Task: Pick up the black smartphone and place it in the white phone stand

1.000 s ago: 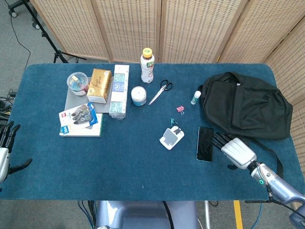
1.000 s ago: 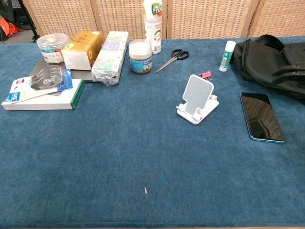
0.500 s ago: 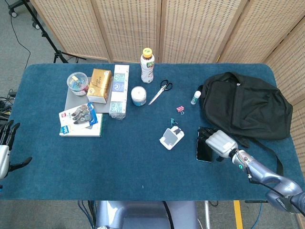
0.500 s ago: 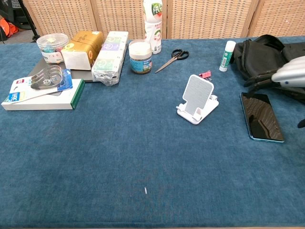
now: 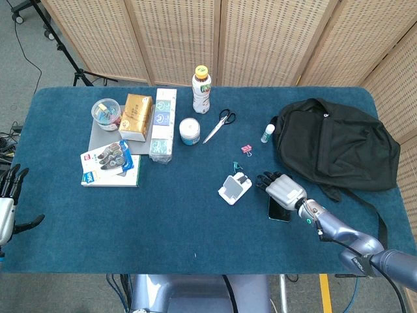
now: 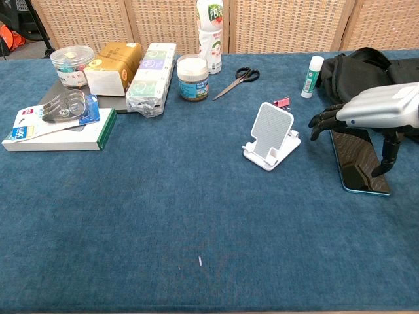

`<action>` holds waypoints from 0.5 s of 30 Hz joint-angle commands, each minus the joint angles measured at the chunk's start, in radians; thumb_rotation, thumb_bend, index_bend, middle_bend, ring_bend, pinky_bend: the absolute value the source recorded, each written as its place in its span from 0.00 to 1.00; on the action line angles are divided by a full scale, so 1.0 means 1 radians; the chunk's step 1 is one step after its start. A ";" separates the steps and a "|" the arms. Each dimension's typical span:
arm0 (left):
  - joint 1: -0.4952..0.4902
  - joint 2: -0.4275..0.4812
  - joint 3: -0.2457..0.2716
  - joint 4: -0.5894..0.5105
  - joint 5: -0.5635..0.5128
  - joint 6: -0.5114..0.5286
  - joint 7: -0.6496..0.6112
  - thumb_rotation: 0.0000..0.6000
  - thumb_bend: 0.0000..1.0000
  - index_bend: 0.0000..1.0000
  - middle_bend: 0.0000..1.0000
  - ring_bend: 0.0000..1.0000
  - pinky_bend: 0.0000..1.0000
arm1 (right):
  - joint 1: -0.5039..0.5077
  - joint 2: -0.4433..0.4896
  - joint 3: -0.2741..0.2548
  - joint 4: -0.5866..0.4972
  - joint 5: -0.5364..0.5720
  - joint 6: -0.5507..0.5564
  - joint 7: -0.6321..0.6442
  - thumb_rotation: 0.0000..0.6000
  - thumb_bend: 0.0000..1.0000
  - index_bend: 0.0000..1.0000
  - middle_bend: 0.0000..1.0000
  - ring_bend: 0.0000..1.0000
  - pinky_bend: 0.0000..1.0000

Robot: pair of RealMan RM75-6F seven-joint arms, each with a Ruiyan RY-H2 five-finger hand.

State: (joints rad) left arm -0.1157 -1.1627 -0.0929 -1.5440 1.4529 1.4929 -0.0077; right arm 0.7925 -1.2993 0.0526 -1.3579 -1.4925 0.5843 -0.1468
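The black smartphone lies flat on the blue cloth, right of the white phone stand. My right hand hovers over the phone's far end with its fingers spread toward the stand and the thumb pointing down at the phone's right edge; it holds nothing. In the head view the right hand covers most of the smartphone, just right of the empty stand. My left hand hangs off the table's left edge, fingers apart and empty.
A black backpack lies close behind the right hand, its strap trailing to the front edge. A glue stick, pink clip and scissors lie beyond the stand. Bottle, jar and boxes stand at the back left.
My right hand has moved left from beside the phone to over it, closer to the stand. Phone, stand and left hand have not moved.
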 commanded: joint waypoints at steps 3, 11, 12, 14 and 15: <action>-0.002 0.001 -0.001 0.001 -0.003 -0.004 -0.002 1.00 0.00 0.00 0.00 0.00 0.00 | 0.016 -0.021 0.001 0.009 0.022 -0.003 -0.017 1.00 0.00 0.15 0.07 0.00 0.16; -0.003 0.000 0.000 0.000 -0.005 -0.008 -0.003 1.00 0.00 0.00 0.00 0.00 0.00 | 0.059 -0.063 0.001 0.049 0.102 -0.068 -0.090 1.00 0.00 0.17 0.08 0.00 0.16; -0.003 0.000 -0.001 0.001 -0.005 -0.007 -0.003 1.00 0.00 0.00 0.00 0.00 0.00 | 0.066 -0.064 0.001 0.051 0.121 -0.081 -0.104 1.00 0.00 0.17 0.08 0.00 0.16; -0.003 0.000 -0.001 0.001 -0.006 -0.006 -0.004 1.00 0.00 0.00 0.00 0.00 0.00 | 0.073 -0.062 0.000 0.050 0.145 -0.094 -0.121 1.00 0.00 0.17 0.09 0.00 0.16; -0.003 0.001 -0.001 0.001 -0.006 -0.007 -0.004 1.00 0.00 0.00 0.00 0.00 0.00 | 0.077 -0.059 -0.002 0.048 0.160 -0.103 -0.133 1.00 0.00 0.18 0.09 0.00 0.16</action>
State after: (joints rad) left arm -0.1184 -1.1622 -0.0936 -1.5427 1.4467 1.4862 -0.0118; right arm 0.8593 -1.3588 0.0526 -1.3112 -1.3529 0.4975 -0.2616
